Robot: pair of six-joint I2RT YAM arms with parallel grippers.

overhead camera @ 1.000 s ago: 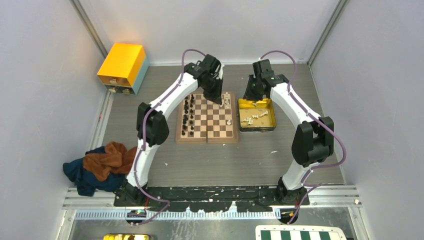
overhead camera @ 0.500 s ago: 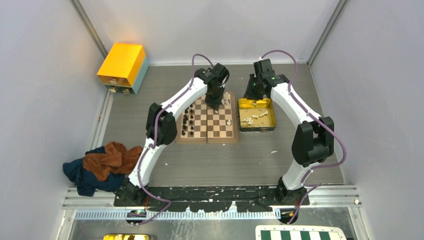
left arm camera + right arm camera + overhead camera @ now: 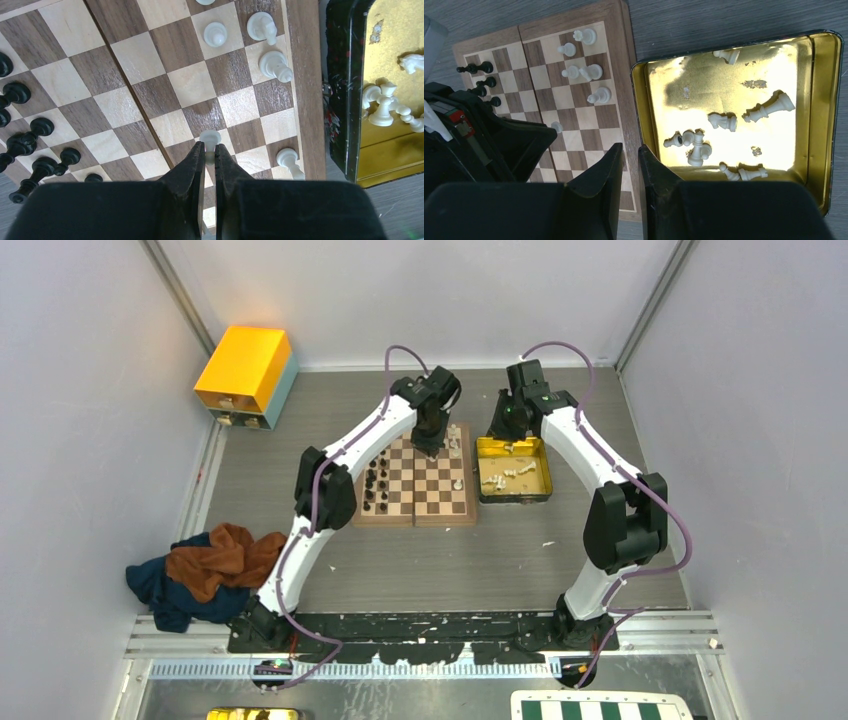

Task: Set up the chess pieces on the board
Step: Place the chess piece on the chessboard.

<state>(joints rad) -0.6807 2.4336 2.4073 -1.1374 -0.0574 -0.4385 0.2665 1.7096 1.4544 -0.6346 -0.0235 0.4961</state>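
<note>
Left wrist: left fingers [image 3: 192,165] pinch a white pawn [image 3: 210,138], board [image 3: 150,75] beneath.

Pale grey walls [image 3: 80,440] close in on three sides of my grey wood-grain tabletop [image 3: 450,560], evenly lit. A yellow box [image 3: 245,375] sits in the far left corner; a heap of brown and navy cloth [image 3: 200,575] lies near left.

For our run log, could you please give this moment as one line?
left gripper: shut on white pawn over board | right gripper: slightly open, empty, over tray edge
</note>
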